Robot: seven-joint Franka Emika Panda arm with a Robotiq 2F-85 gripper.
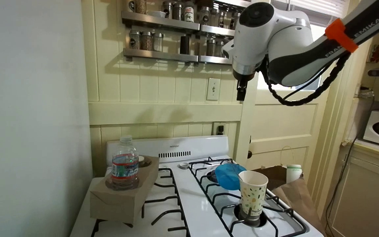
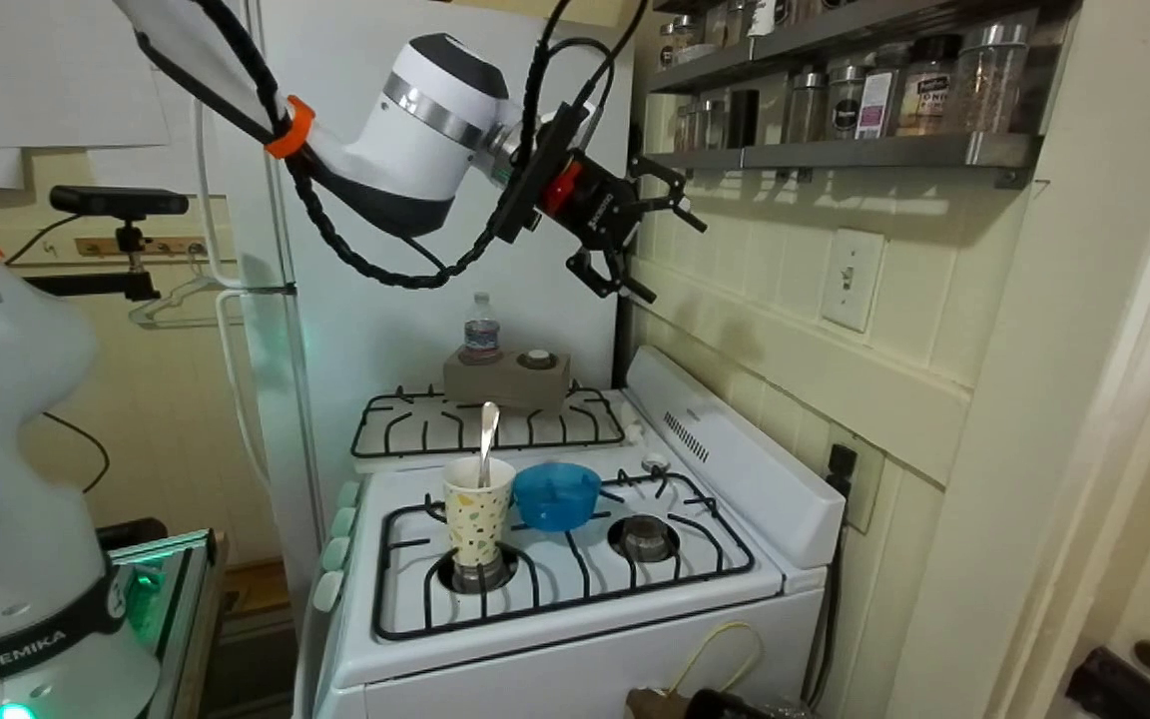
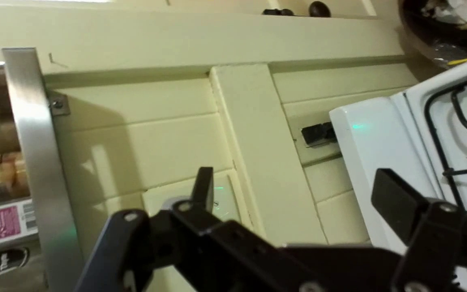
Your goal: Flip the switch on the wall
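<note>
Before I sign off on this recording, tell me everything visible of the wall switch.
The switch is an upright rectangular white plate, seemingly plastic, with a tiny toggle at its centre, too small to tell up from down. It sits flat on the cream panelled wall, below the metal shelves and above a horizontal trim board. The open pincer, partly hiding it in the wrist view, stands apart from it.

In an exterior view, base at left edge, arm across upper left, wrist near upper centre, gripper tilted down-right. In an exterior view, forearm slants down-left from upper right corner, gripper edge-on, pointing down. Wrist view: fingers spread well apart, one near centre, one lower right.
</note>
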